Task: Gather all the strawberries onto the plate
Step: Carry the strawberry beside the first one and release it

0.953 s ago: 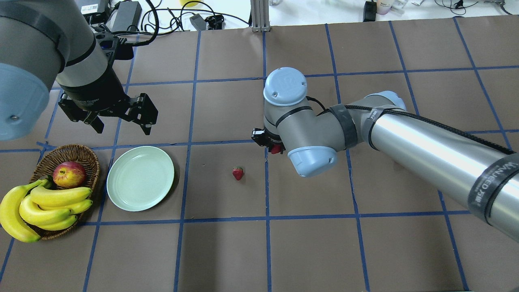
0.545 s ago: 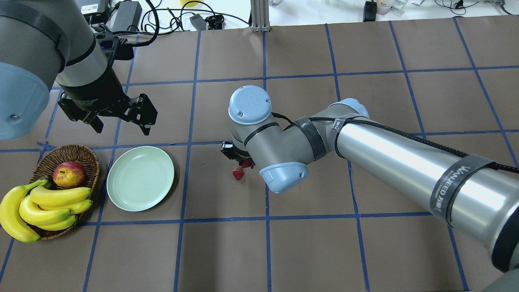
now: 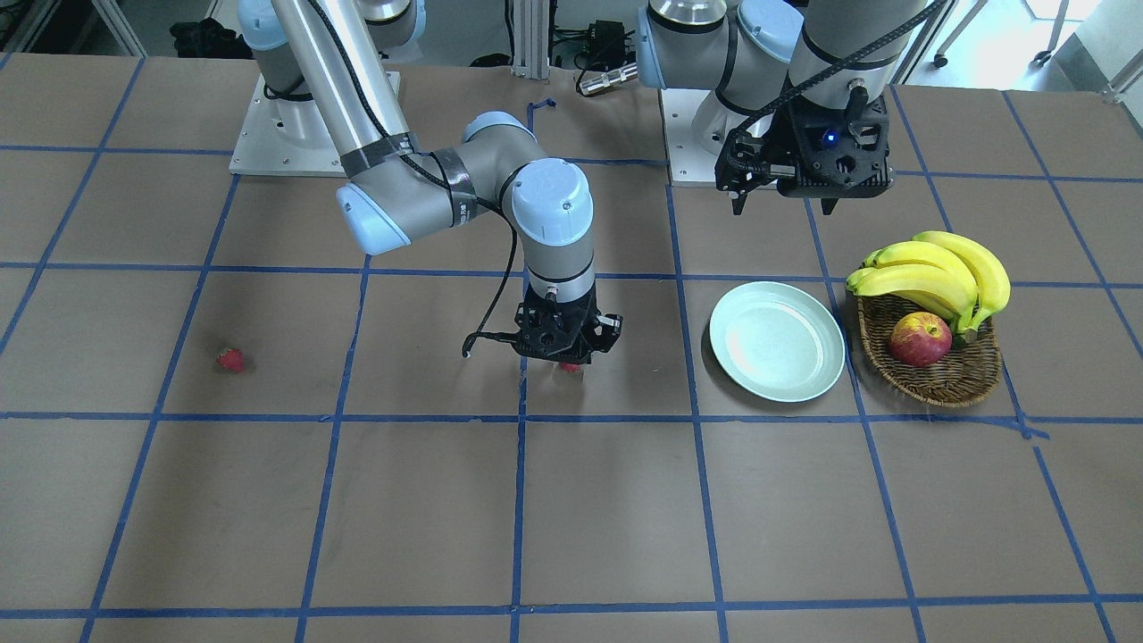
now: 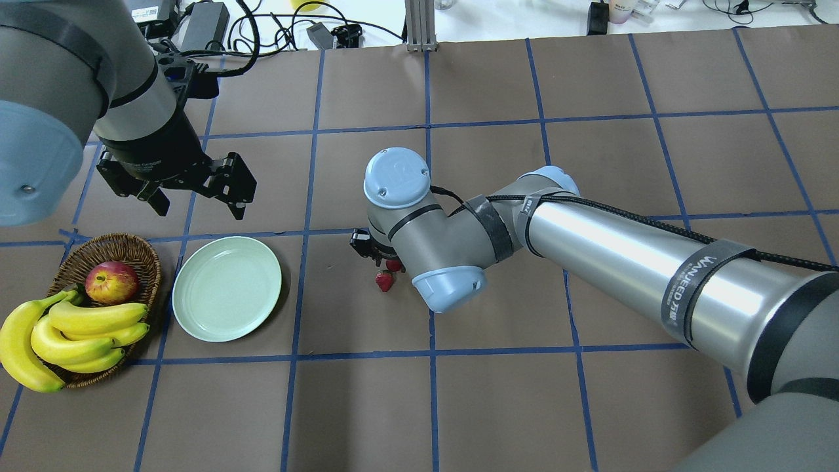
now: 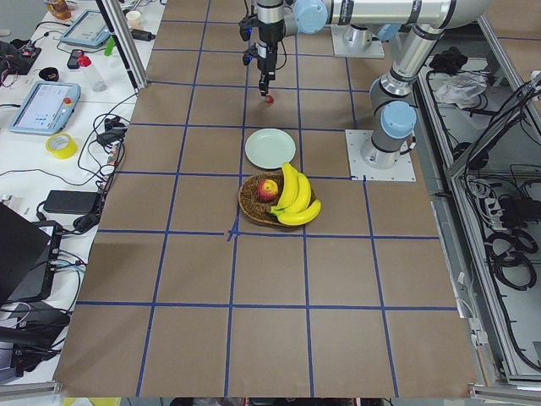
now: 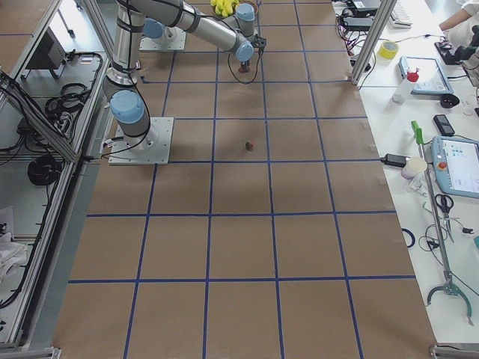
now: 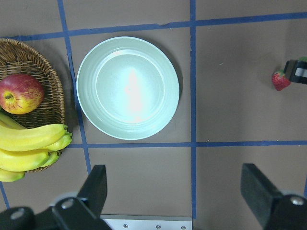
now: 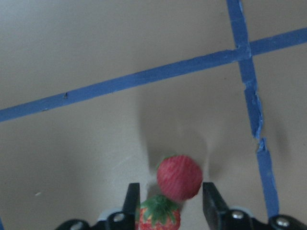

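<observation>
My right gripper [image 4: 391,265] is opening around a strawberry [image 8: 158,218] and hangs low over the table. A second strawberry [image 4: 385,280] lies on the table right under it and shows between the fingertips in the right wrist view [image 8: 180,177]. A third strawberry [image 3: 230,359] lies far off on the robot's right side. The mint-green plate [image 4: 227,288] is bare, about two hand-widths to the left of the right gripper. My left gripper [image 4: 198,208] is open and empty, hovering behind the plate [image 7: 128,88].
A wicker basket [image 4: 141,252] with an apple [image 4: 111,280] and bananas [image 4: 78,328] stands just left of the plate. Cables and power bricks [image 4: 203,26] lie beyond the table's back edge. The right arm's long forearm [image 4: 623,262] spans the right half.
My right arm has moved left with its strawberry, from the table's middle line to right over the lying strawberry. The left arm has barely moved.
</observation>
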Motion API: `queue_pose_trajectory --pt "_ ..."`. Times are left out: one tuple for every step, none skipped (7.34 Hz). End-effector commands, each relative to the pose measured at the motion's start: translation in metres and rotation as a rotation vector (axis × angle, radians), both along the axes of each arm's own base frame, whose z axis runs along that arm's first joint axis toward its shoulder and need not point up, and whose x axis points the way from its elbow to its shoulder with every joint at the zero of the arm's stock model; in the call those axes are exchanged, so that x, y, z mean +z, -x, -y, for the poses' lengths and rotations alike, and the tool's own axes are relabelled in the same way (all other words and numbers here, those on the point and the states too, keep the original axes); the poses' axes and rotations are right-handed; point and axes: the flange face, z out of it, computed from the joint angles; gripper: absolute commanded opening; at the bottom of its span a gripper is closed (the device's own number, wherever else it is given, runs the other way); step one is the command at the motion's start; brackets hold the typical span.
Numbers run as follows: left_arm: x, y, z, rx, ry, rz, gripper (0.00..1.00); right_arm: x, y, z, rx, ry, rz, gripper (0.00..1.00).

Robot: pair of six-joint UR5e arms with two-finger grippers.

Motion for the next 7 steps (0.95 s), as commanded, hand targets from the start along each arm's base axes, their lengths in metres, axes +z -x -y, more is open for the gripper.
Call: queue_pose_trajectory --pt "0.001 0.001 0.0 0.008 0.004 0.001 1.0 0.017 -0.003 0.009 0.004 0.034 0.012 1.0" --pt "0.0 0.006 -0.001 0.003 0.002 -0.017 1.0 0.025 0.008 0.019 0.023 0.046 0.012 1.0" --pt "-0.005 0.006 -0.002 0.004 -0.009 -0.02 1.0 0.031 0.049 0.037 0.073 0.04 -0.043 1.0" --pt "-0.008 0.006 -0.002 0.004 -0.016 -0.019 1.0 0.059 0.104 0.051 0.153 0.02 -0.109 1.0" --pt "-0.008 0.007 -0.002 0.006 -0.016 -0.028 1.0 0.081 0.166 0.063 0.185 -0.017 -0.153 1.0" --pt "-0.008 0.007 -0.002 0.008 -0.016 -0.032 1.0 0.074 0.23 0.075 0.198 -0.065 -0.192 1.0" --pt "-0.008 0.008 -0.003 0.008 -0.016 -0.032 1.0 0.06 0.297 0.08 0.269 -0.095 -0.193 1.0"
